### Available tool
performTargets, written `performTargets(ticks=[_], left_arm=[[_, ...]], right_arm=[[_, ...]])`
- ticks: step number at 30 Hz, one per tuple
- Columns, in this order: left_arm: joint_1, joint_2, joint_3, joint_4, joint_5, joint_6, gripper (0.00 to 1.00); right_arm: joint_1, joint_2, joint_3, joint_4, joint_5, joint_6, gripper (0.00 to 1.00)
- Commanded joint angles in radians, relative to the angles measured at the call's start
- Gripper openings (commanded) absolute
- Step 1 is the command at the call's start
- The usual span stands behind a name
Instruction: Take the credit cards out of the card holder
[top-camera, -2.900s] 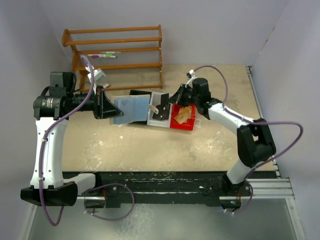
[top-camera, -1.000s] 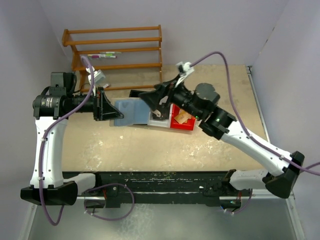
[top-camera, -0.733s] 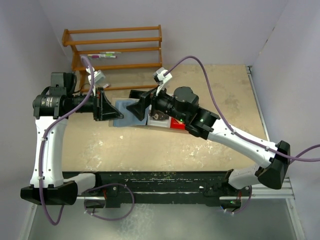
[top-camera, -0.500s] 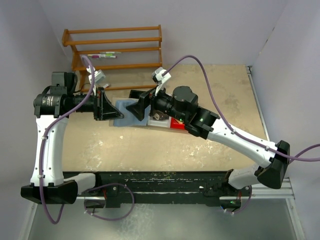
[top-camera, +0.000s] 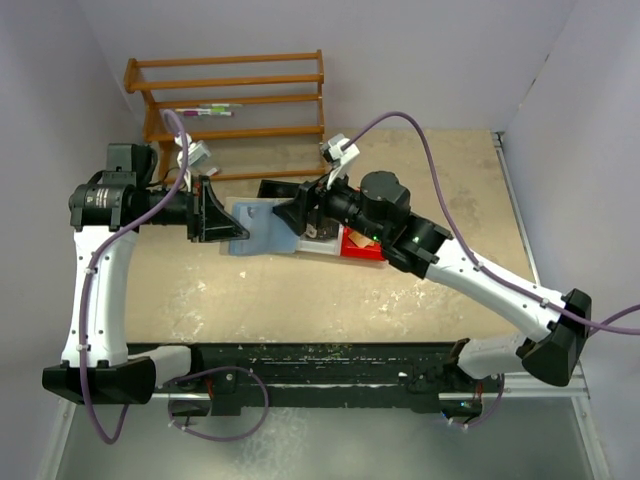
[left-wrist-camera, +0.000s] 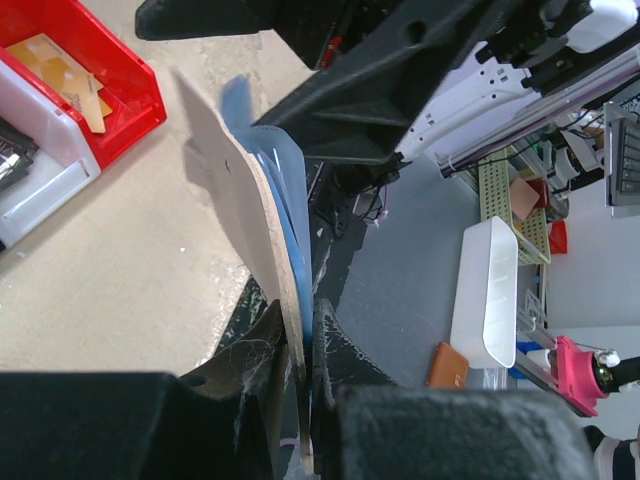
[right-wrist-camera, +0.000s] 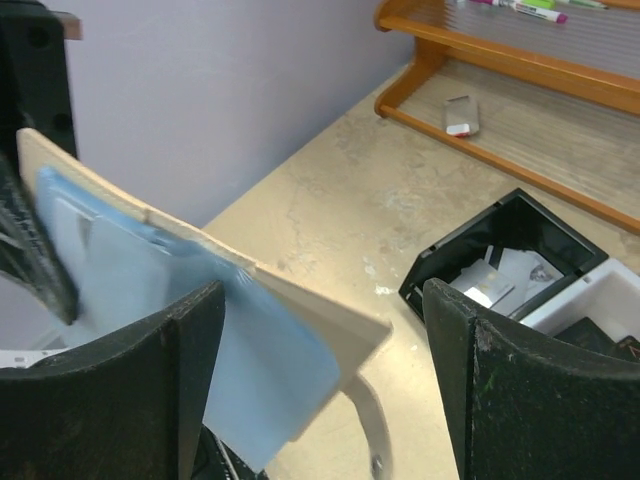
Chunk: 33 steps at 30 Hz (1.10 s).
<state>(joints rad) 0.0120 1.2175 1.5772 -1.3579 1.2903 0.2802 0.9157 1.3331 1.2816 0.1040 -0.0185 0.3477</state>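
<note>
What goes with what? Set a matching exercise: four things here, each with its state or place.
1 card holder
2 left gripper
3 right gripper
4 wooden rack

A open, a finger either side of the holder
B far left, markers on it
C held up, tan and blue
D shut on the holder's edge

Pairs: 1-C, 2-D, 3-A, 4-B

A wooden rack (top-camera: 230, 100) stands at the far left of the sandy tabletop (top-camera: 300, 300), with markers (top-camera: 208, 112) on an upper shelf and a small grey item (right-wrist-camera: 461, 115) lower down. In front of it, toward the right, sit a black bin (right-wrist-camera: 500, 260), a white bin (left-wrist-camera: 40, 170) and a red bin (left-wrist-camera: 95, 70) holding tan scraps (left-wrist-camera: 60, 75).
</note>
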Motion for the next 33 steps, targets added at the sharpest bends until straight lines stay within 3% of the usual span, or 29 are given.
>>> performTargets(ticks=[1,9,14,25,33], left_arm=[[-0.004,-0.012,0.050,-0.021,0.132,0.030,0.00],[-0.003,-0.004,0.049,-0.021,0.102,0.037,0.00],[-0.004,-0.022,0.021,0.063,-0.051,-0.024,0.00],[-0.003,-0.037,0.009,0.073,-0.039,-0.029,0.00],[-0.004,-0.029,0.009,0.064,-0.035,-0.019,0.00]], right_arm=[[-0.017,-0.029,-0.020,-0.005,0.024,-0.012,0.80],[-0.028,-0.102,-0.022,0.003,-0.032,0.008,0.84],[-0.037,-0.153,0.015,-0.005,-0.068,0.015,0.87],[0.019,0.019,0.104,0.057,-0.154,0.003,0.97],[0.026,0.053,0.102,0.114,-0.209,0.005,1.00]])
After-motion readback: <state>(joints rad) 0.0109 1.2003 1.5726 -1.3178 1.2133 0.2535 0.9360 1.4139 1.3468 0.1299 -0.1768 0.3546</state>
